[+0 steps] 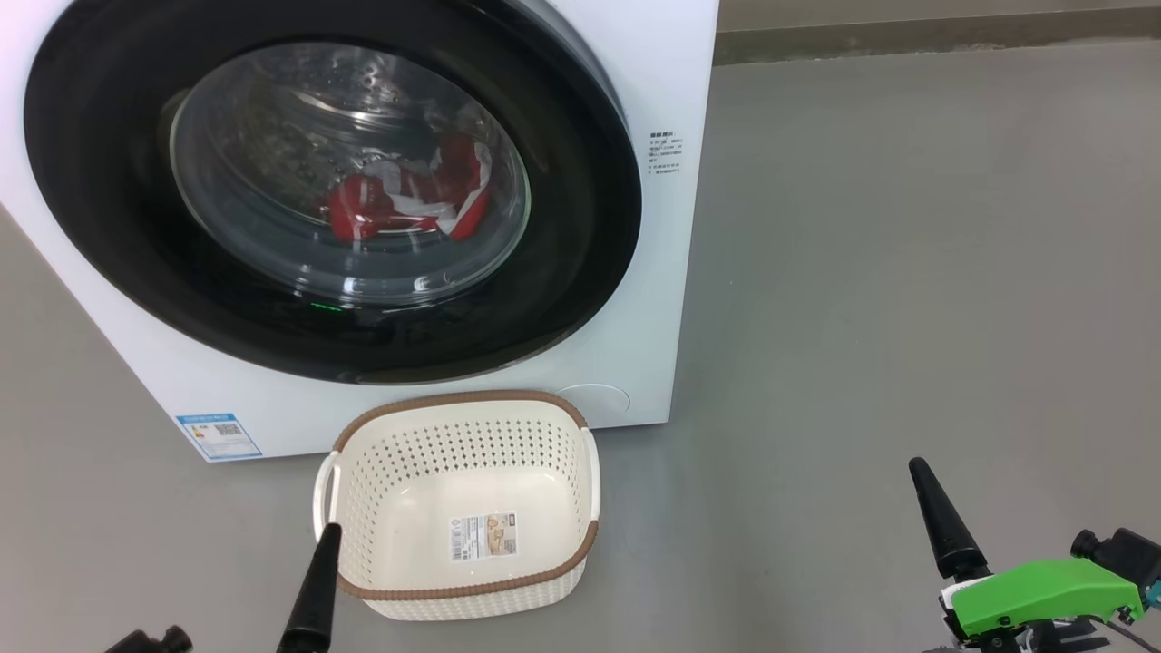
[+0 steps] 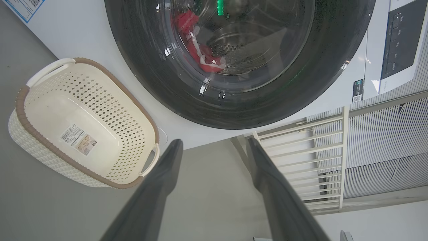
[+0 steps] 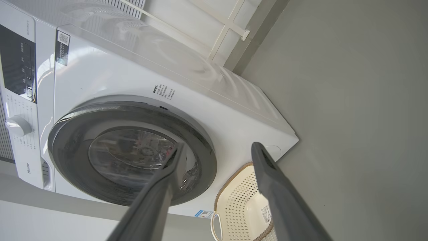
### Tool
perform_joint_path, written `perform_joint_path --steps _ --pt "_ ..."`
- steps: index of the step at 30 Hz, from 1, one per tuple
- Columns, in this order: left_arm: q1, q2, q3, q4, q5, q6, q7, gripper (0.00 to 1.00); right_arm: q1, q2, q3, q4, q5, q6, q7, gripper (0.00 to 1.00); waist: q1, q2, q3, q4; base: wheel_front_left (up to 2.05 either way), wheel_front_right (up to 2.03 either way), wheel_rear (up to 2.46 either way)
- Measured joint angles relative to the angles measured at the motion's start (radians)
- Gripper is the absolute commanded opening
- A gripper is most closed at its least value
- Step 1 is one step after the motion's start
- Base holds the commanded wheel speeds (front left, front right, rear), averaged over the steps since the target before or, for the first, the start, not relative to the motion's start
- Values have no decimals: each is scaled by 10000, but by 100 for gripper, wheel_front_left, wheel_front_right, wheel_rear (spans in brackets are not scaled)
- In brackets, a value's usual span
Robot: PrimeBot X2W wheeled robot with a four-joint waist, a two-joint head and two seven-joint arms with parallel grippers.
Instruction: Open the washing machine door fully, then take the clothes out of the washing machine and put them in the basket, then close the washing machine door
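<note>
Well, the washing machine (image 1: 676, 299) stands ahead, its round door (image 1: 567, 236) looking shut, straight up from the left hand, up and left of the right. The basket (image 1: 458, 397) sits on the floor (image 1: 907, 272) below it. Red clothes (image 1: 363, 204) lie inside. The left hand (image 2: 214, 144) is nearer, the right hand (image 3: 217, 149) farther right. Both are spread apart and empty. The right wrist view shows the door's side edge.

Door (image 1: 562, 272) closed over red clothes (image 1: 399, 195); basket (image 1: 463, 444) just before it.

A glossy black rim was seen on the washing machine door (image 1: 118, 236), clear glass at its centre. Smooth white panels were noted on the washing machine (image 1: 662, 91). The clothes (image 1: 363, 209) were shown as red cloth against the steel drum (image 2: 234, 53); the basket (image 1: 453, 444), matt cream plastic.
</note>
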Motion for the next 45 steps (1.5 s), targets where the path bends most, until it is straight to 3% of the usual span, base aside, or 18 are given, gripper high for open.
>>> perform_joint_path --steps 10,45 --pt "-68 12 -119 -186 1718 0 -276 100 -66 19 61 -125 -1227 0 -309 100 0 0 -16 -9 0 0 0" --pt "-442 56 -272 -138 5221 77 -1250 100 -402 8 399 -385 -5081 2 -1235 100 0 0 -62 -61 0 0 0"
